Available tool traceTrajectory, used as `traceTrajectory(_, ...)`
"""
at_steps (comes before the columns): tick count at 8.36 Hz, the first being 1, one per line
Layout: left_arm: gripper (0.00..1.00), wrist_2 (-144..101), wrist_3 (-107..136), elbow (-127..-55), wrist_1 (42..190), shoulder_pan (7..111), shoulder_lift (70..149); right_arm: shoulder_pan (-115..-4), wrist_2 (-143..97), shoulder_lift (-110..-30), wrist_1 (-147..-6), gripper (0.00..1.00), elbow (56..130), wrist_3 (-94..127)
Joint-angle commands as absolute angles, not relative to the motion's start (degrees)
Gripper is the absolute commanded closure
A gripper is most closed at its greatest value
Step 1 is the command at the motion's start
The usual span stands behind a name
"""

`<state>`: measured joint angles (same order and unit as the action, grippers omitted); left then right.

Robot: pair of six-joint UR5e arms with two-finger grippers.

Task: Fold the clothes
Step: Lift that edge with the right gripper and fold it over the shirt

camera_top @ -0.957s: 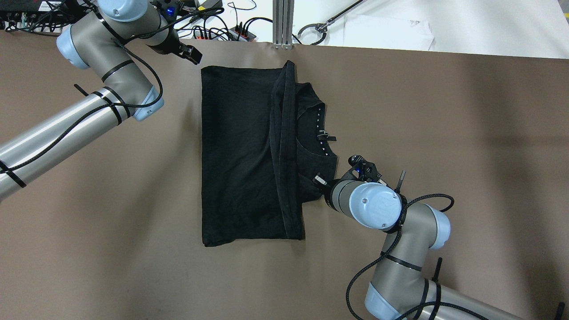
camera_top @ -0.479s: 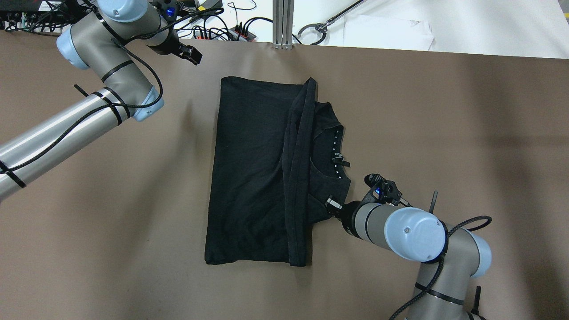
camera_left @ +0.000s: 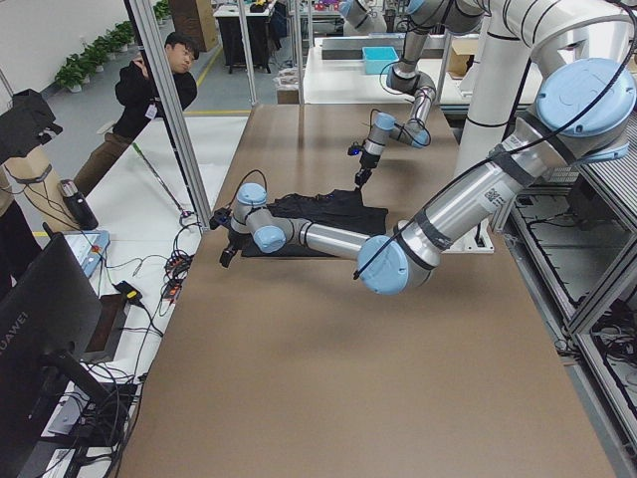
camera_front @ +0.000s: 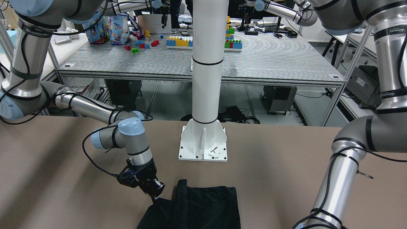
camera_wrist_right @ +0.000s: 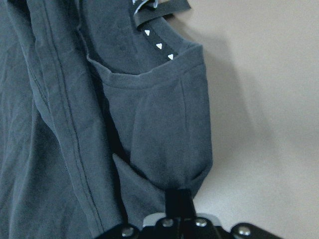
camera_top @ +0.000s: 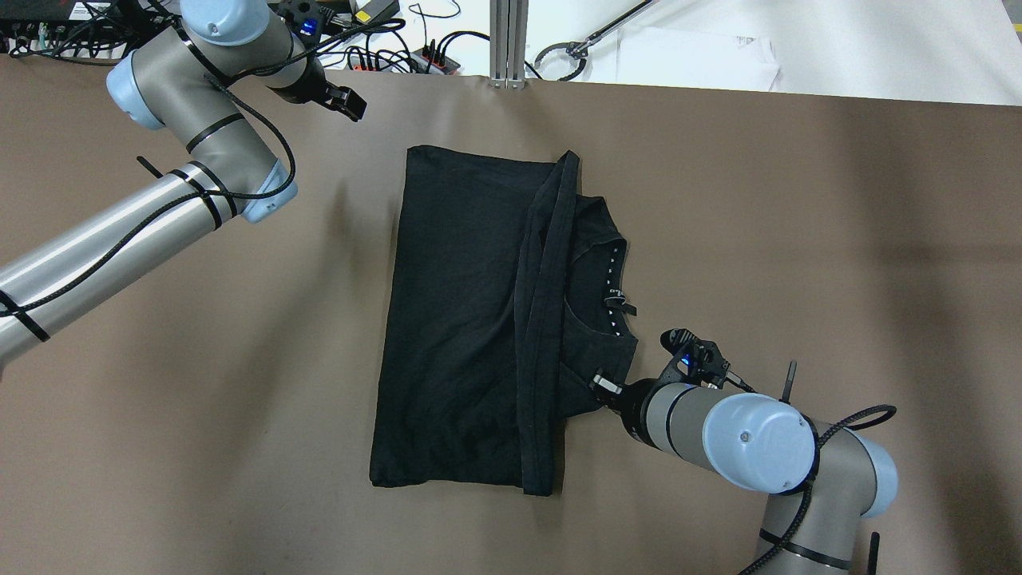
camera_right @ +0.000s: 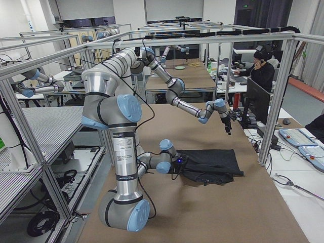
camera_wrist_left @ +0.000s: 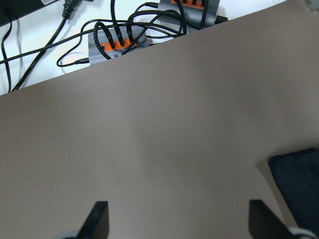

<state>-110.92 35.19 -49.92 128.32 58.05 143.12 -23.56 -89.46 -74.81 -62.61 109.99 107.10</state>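
Note:
The clothes, a black garment [camera_top: 463,319] folded into a long rectangle, lie mid-table with the neckline and white-dotted collar tape [camera_top: 613,279] showing on the right side. My right gripper [camera_top: 604,387] is shut on the garment's near right corner; the right wrist view shows the fabric [camera_wrist_right: 99,124] bunched into the closed right gripper [camera_wrist_right: 178,196]. My left gripper [camera_top: 345,101] hovers open over bare table near the far edge, beyond the garment's far left corner [camera_wrist_left: 299,174], with nothing between its fingers [camera_wrist_left: 99,219].
A white pillar [camera_front: 206,79] stands on its base plate [camera_front: 203,148] at the robot side of the brown table [camera_top: 798,239]. Power strips and cables [camera_top: 399,52] lie past the far edge. A person [camera_left: 149,90] stands beyond the table end.
The right gripper has pulled back toward the robot and to the right, dragging the garment with it. The left arm has barely moved.

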Motion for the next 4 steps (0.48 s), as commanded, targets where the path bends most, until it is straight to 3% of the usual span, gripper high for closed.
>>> traceTrajectory(1,0.0,-110.92,35.33,-49.92,128.32,57.92,143.17,-23.64,-90.0,-74.62,-64.59,1.0,109.95,101.39)
traceTrajectory(2,0.0,-110.92,35.33,-49.92,128.32,57.92,143.17,-24.43,-90.17,-74.53,-64.86,0.8,109.86,97.07)
traceTrajectory(3,0.0,-110.92,35.33,-49.92,128.32,57.92,143.17,-26.35,-90.26,-74.18,-66.34,0.07,109.78,92.42)
traceTrajectory(4,0.0,-111.0,35.33,-50.01,128.41,57.92,143.09,-27.5,-90.52,-72.27,-69.32,0.06,109.78,88.28)
